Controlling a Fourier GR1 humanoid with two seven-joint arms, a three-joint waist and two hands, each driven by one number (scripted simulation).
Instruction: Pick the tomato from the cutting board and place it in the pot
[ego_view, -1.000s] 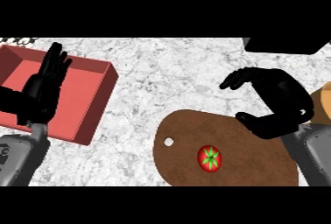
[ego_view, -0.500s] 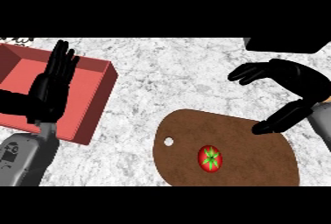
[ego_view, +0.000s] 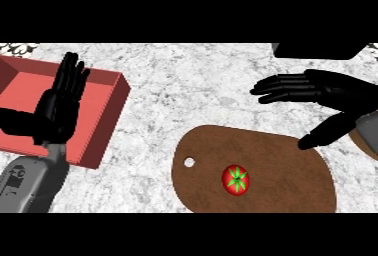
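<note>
one hand is clearly nearer: our right hand (ego_view: 332, 94), spread open and holding nothing, has the tomato (ego_view: 236, 180) on the cutting board (ego_view: 295, 167) toward us and left of its thumb, not touching.

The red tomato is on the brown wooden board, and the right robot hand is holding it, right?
No. In the head view the right robot hand is open, apart from the red tomato, which does lie on the brown wooden board.
</note>
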